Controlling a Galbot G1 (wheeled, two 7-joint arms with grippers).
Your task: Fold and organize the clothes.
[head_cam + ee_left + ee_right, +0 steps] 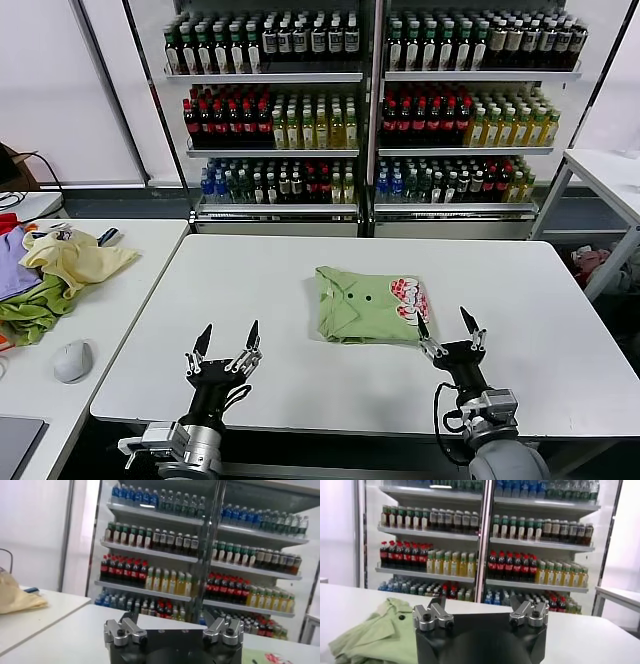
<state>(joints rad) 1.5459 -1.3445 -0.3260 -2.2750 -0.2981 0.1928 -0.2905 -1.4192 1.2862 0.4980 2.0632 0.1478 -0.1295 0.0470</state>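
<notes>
Clothes [368, 304] lie folded on the white surface [250, 290]. Left claw [227, 348] and right claw [447, 329] both hover nearby, fingers spread wide.

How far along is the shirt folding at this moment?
Done: the light green polo shirt lies folded into a compact rectangle on the white table, collar and red-and-white graphic facing up. In hand: nothing; the left gripper and right gripper both hover open near the table's front edge, the right one close to the shirt's corner. Left: perhaps a final tidy or placement; the lower edge looks slightly rumpled.
</notes>
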